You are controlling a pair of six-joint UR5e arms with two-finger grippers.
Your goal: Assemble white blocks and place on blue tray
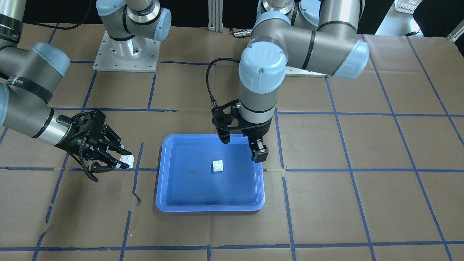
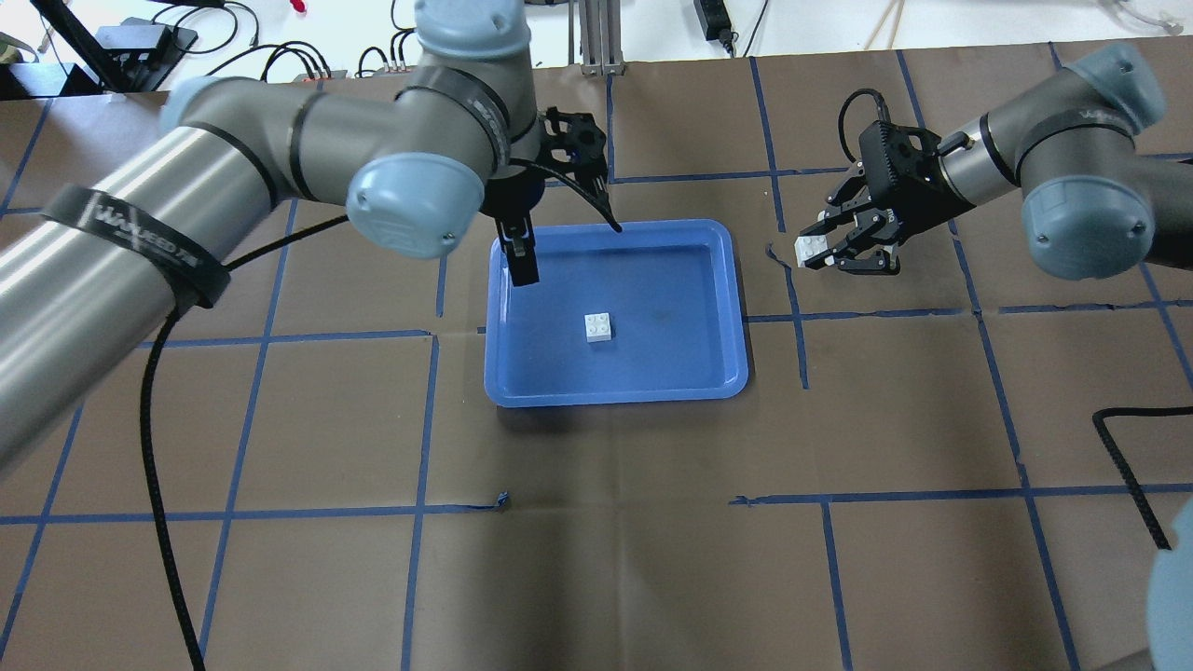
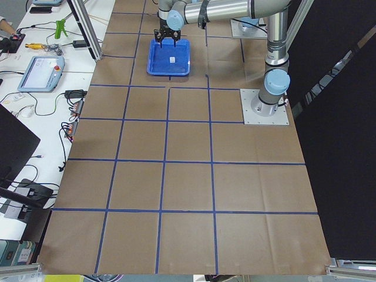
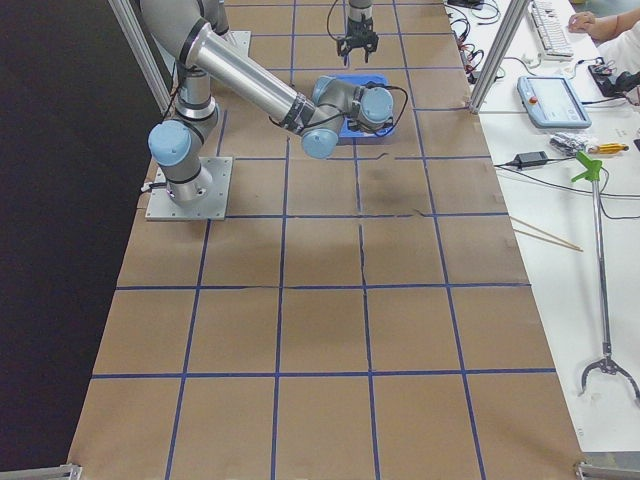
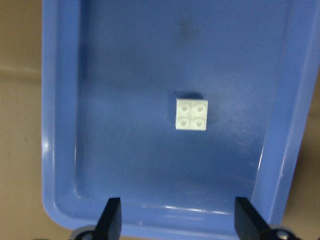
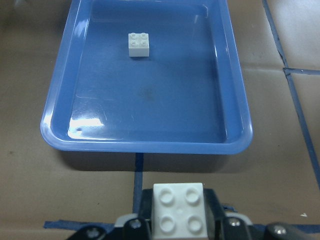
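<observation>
At the lower edge of the right wrist view, we see the right end effector (image 1: 124, 158) closed on one small white square studded plastic brick (image 6: 179, 207), held over the brown paper-covered bench (image 6: 60, 190), presumably ready for stacking. Beyond lies the shallow rectangular blue plastic tray (image 6: 145, 146), with the second white brick (image 6: 139, 44) resting studs-up on its floor. Out of this view, the left end effector (image 5: 179, 224) hangs wide open and empty over the tray's rim, which we judge leaves the approach free.
</observation>
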